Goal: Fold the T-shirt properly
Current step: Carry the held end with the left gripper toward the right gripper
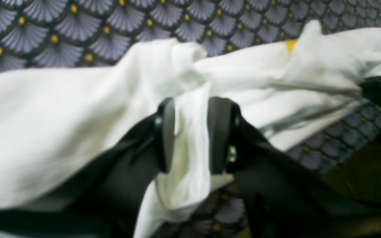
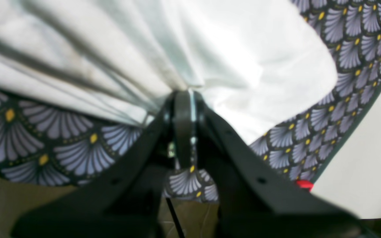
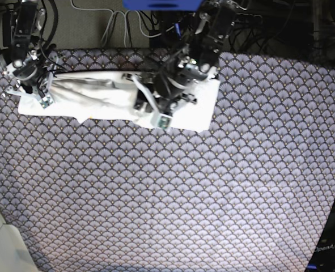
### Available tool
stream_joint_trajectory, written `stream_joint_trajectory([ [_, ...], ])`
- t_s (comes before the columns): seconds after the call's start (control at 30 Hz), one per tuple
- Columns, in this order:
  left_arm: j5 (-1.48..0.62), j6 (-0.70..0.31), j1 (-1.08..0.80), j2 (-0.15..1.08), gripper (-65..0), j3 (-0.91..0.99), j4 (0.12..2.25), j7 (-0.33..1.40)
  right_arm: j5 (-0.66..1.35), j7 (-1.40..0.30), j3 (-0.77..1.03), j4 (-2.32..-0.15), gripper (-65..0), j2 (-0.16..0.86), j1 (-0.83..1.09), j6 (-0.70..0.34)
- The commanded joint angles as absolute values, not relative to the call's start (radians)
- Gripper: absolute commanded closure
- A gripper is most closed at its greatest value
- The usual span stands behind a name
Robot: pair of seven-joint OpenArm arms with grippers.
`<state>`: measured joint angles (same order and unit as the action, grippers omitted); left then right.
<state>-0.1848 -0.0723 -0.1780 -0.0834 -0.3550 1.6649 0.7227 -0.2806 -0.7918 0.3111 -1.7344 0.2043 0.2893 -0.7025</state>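
- The T-shirt [image 3: 102, 93] lies bunched in a long white band along the far edge of the patterned tablecloth [image 3: 173, 192], stretched between the two arms, with a flatter white patch spread at the end under the left arm.
- Only the plain white side shows; in the left wrist view a small orange-yellow spot [image 1: 290, 44] peeks out at a fold, too little to read as print.
- The left gripper [image 1: 192, 132] has its two dark pads set somewhat apart with a gathered wad of the shirt [image 1: 78, 109] between them, but it does not yet hold the cloth.
- The right gripper [image 2: 184, 109] has its jaws drawn together on a pinched edge of the shirt [image 2: 243, 66], from which folds fan out taut.
- Both wrist views are blurred; hems, sleeves and collar cannot be made out.
- In the base view the arms cover the grasp points, and part of the flatter patch is hidden beneath the left arm [image 3: 181, 73].
- Cables [image 3: 116, 22] crowd the far side behind the table.
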Motion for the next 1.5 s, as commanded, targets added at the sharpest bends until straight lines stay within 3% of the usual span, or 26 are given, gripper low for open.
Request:
stream_joint_trajectory([
  [0.0, -0.196, -0.079, -0.157, -0.099, -17.3, -0.369, 1.682, 0.7, -0.292, -0.802, 0.314, -1.747, 0.0, 0.219, 0.289, -0.698],
  [0.2, -0.203, -0.079, -0.16, -0.09, -17.6, -0.372, 1.727, 0.702, -0.292, -0.802, 0.314, -1.747, 0.0, 0.232, 0.289, -0.698],
  [0.33, -0.206, -0.079, -0.179, -0.019, -17.6, -0.328, 1.799, 0.708, -0.292, -0.802, 0.32, -1.748, 0.0, 0.234, 0.289, -0.698],
  [0.47, -0.206, -0.081, -0.234, 0.038, -17.9, -0.211, 1.879, 0.708, -0.292, -0.8, 0.32, -1.748, 0.0, 0.234, 0.289, -0.698],
  [0.57, -0.206, -0.081, -0.268, 0.065, -22.8, -0.094, 1.91, 0.708, -0.292, -0.802, 0.32, -1.748, -0.2, 0.234, 0.289, -0.698],
  [0.73, -0.208, -0.09, -0.286, 0.068, -25.9, 0.027, 1.91, 0.71, -0.292, -0.799, 0.32, -1.748, -11.0, 0.234, 0.288, -0.698],
  [0.93, -0.208, -0.082, -0.265, 0.036, -25.9, -0.077, 1.917, 0.71, -0.292, -0.797, 0.315, -1.748, -17.0, 0.231, 0.288, -0.698],
  [1.17, -0.196, -0.081, -0.206, -0.041, -25.7, -0.288, 1.821, 0.71, -0.292, -0.797, 0.314, -1.748, -17.0, 0.229, 0.283, -0.698],
  [1.47, -0.196, -0.081, -0.182, -0.094, -25.8, -0.318, 1.689, 0.702, -0.292, -0.797, 0.314, -1.748, -16.8, 0.228, 0.285, -0.698],
])
